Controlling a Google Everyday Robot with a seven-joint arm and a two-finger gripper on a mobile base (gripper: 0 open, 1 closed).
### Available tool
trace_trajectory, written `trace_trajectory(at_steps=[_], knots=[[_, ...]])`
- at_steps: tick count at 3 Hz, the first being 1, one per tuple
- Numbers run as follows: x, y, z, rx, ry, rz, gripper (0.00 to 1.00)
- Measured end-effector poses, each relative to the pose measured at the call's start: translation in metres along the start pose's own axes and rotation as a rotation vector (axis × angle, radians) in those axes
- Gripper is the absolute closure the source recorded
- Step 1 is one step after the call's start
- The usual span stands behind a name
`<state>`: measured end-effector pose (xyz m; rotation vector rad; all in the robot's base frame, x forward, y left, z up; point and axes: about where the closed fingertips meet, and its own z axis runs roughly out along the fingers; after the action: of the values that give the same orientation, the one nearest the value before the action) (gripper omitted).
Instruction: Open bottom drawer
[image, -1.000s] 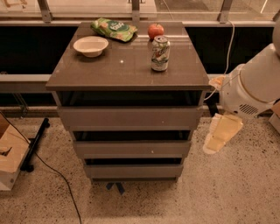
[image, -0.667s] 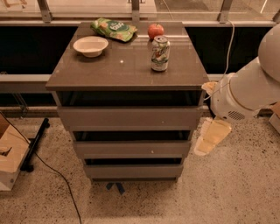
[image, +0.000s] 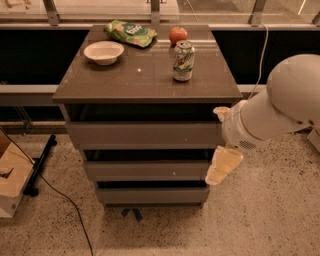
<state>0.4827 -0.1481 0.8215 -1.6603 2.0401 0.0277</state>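
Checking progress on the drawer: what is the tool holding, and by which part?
Nothing visible: the tool hangs beside the middle drawer, above the bottom drawer.

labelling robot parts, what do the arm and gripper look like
The arm is white, with bulky rounded segments and a perforated patch near the wrist. The gripper, by the drawer unit's right edge, is pale cream. No markings show.
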Motion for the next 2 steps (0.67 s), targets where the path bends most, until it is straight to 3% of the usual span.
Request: trace_trajectory(at_steps=[1,2], knots=[[0.0,0.007,0.041,-0.005,-0.044,0.007,0.0],[0.012,0.016,0.114,-0.018,-0.082,0.043,0.0]])
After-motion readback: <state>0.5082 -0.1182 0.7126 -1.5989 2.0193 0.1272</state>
